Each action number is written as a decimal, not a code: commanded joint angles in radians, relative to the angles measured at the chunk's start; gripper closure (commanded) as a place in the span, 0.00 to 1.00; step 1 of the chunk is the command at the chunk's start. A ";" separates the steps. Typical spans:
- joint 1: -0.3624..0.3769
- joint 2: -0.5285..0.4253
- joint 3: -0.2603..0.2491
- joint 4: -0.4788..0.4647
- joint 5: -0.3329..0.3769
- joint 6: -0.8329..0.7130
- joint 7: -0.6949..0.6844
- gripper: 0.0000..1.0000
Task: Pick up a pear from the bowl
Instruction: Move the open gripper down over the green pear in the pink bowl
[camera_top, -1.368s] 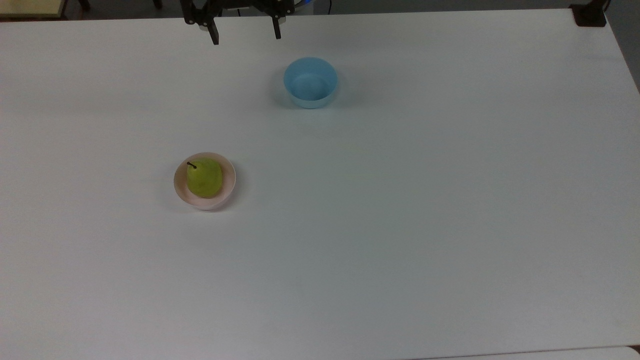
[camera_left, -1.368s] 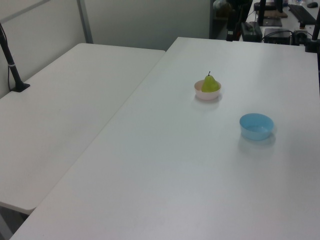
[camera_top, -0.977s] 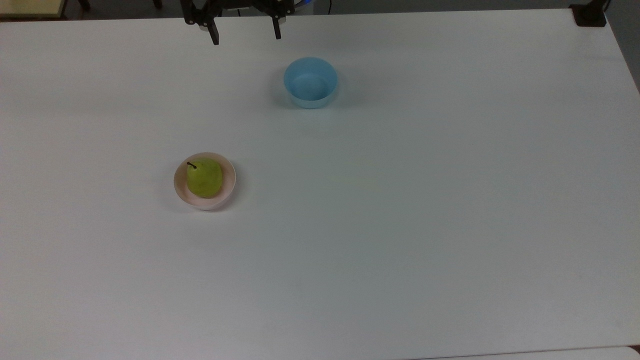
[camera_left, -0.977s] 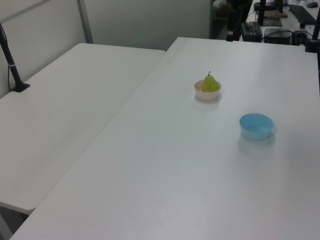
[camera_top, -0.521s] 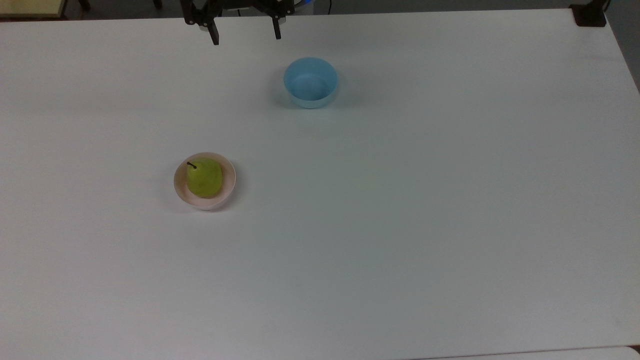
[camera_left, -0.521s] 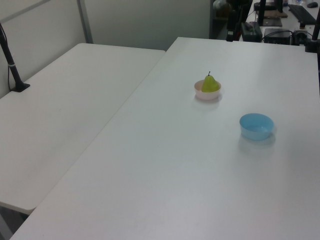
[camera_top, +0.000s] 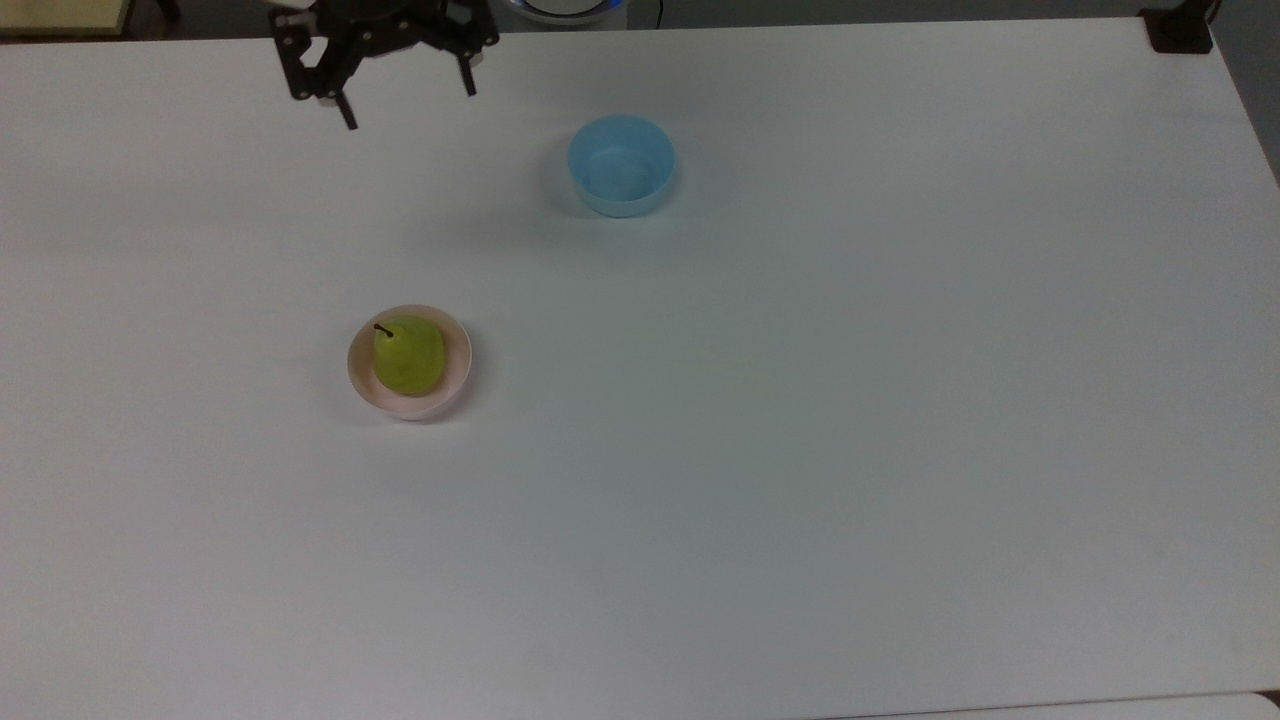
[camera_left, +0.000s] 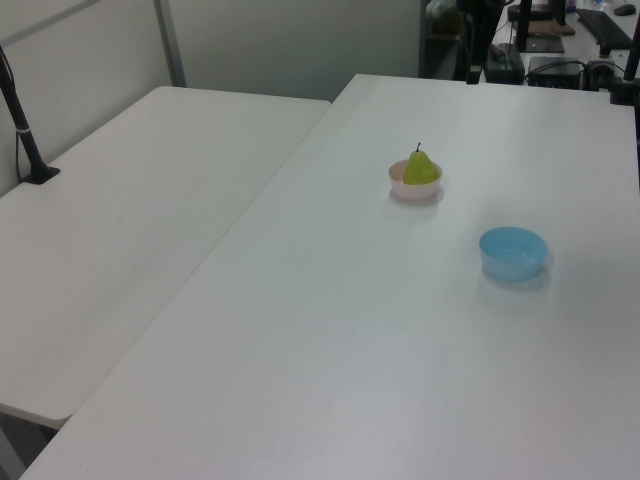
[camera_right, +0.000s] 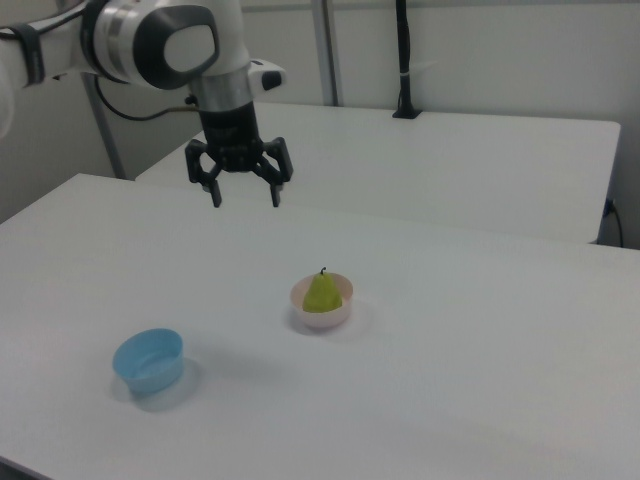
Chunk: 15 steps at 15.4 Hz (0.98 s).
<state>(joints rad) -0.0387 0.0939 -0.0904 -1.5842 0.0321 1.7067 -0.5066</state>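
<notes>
— Looking down from the top view, we see the gripper (camera_top: 408, 107) hanging over the far edge of the white surface (camera_top: 800, 450), its two dark fingers (camera_top: 347, 112) spread wide apart with nothing between them.

— We agree. In the right view the gripper (camera_right: 246, 197) hangs above the surface, fingers (camera_right: 216, 196) pointing down and released, well apart from the fruit.

— And the pear (camera_top: 408, 354)? We find it sitting in the pale pink bowl (camera_top: 456, 371), its dark stem toward the top view's upper left.

— In the left view the pear (camera_left: 420, 167) stands upright in that pink bowl (camera_left: 411, 188), stem up. The right view shows the pear (camera_right: 322, 293) in the bowl (camera_right: 321, 314) too, nearer the camera than the gripper.

— We also note a light blue bowl (camera_top: 621, 165), well apart from the pink one, toward the top view's upper right of it.

— Yes, the blue bowl (camera_right: 148, 360) lies to the right view's left of the pink bowl, and we see nothing inside it.
</notes>
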 joint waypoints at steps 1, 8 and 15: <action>-0.030 0.095 0.003 0.049 -0.029 0.031 -0.001 0.00; -0.029 0.234 -0.006 0.007 -0.027 0.250 0.184 0.00; -0.021 0.337 -0.006 -0.036 -0.040 0.412 0.276 0.00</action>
<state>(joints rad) -0.0730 0.4143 -0.0918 -1.6027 0.0157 2.0732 -0.2654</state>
